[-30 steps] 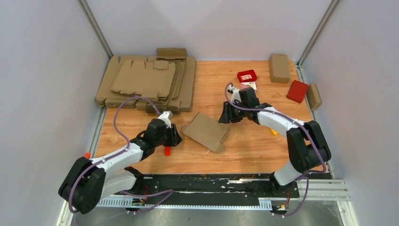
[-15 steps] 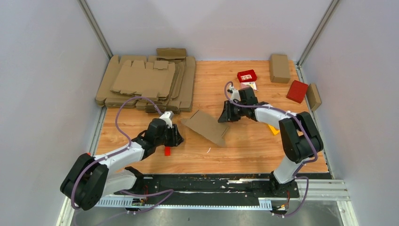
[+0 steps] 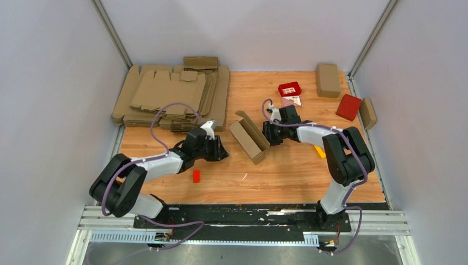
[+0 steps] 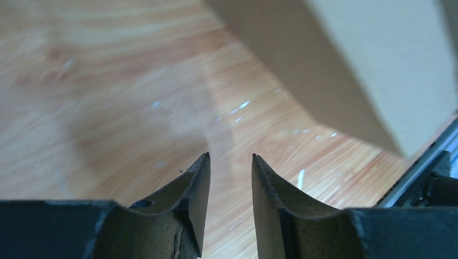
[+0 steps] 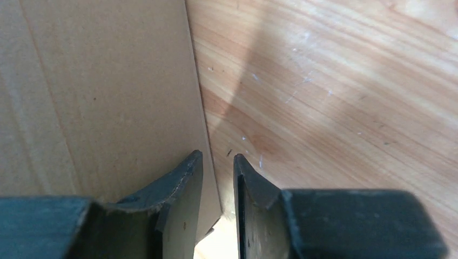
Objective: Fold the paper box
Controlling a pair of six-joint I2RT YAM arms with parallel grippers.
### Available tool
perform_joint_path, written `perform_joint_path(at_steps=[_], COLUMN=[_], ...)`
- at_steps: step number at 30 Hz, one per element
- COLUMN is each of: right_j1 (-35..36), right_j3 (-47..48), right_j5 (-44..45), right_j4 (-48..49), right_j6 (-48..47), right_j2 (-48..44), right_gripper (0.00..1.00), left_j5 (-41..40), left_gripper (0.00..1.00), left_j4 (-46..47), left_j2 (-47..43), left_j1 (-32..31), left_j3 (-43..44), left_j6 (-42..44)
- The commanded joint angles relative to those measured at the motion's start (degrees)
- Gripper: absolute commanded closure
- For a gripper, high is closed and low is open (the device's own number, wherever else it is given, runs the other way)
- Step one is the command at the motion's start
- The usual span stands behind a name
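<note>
1. Jaws: right gripper [image 5: 217,162] stands at a narrow gap by the paper box [image 3: 249,141], with nothing pinched between the fingers. Left gripper [image 4: 230,162] stands at a narrow gap with nothing between the fingers, bare bench [image 3: 287,171] below.
2. Box location: mid-bench, slightly toward the far edge, between the two grippers. Right gripper [image 3: 269,133] touches its right side; left gripper [image 3: 219,151] is just beside its near-left side, apart from it.
3. Box state: partly erected, walls standing, open trough facing up. End flaps not yet closed, as far as the top view shows.
4. Orientation: long axis runs diagonally, from the far-left end toward the near-right end. Open face points up and slightly toward the right edge.
5. Step in hand, my read: squaring the sleeve and holding it up for the flaps to be tucked.
6. Doing it well:
   - keep the right fingers against the box's right side, no twisting, or the crease buckles;
   - bring the left fingers in against the near-left wall to brace it, pushing across the long axis;
   - push low on the wall so the box does not tip or skid toward the right edge.
7. Risk: thin card, light carton; a one-sided shove probably collapses it flat.
</note>
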Motion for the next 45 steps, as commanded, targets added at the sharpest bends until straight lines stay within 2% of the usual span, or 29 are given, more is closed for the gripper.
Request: perform_joint_path(at_steps=[1,5,13,21,26,31,34,38,45], right_j1=[2.19,4.17,12.01,16.67,17.68,17.69,17.71,17.73,17.54], right_j3=[2.12,2.87,3.75,0.61,-1.69,-1.93,-2.53,-3.25,-4.25], right_j5=[2.90,6.27,10.14,14.18,13.23,12.46,12.89,13.70,14.26], right_j4=[-1.19,-2.49,-5.08,-6.56,-5.31,-4.13,-3.50,-2.34,-0.82], right_j6=[-2.80,-4.42,-7.64,-8.88,-8.85,-8.51,-8.37,-8.14,-6.97], right_j2=[-0.19,0.21,-0.46,-4.66,-6.22,-5.77,-5.95,-6.54,-8.54], right_gripper=[0.71,0.67,0.62,0.61,0.60,0.59,0.59,0.59,0.58], left_j5=[1.26,3.12,5.05,2.73,0.90,-0.45,0.01,-0.90,-0.99], left_gripper=[0.59,0.59,0.57,0.56,0.51,0.33,0.26,0.23,0.26], left_j4=[4.45,5.92,5.39,1.75,2.82,3.15,3.70,5.13,2.44], left_j2=[3.91,6.66,7.14,-0.62,-8.44,-13.54,-15.72,-17.90,-12.36], left_j1=[-3.14,-3.69,-5.83,-8.89,-8.88,-8.51,-7.80,-5.70,-1.40], left_j3=[7.50,10.47,10.45,4.16,-2.51,-4.29,-4.88,-5.79,-1.30], left_j6=[0.03,0.54,1.60,0.66,-1.15,-2.09,-3.30,-5.02,-3.85])
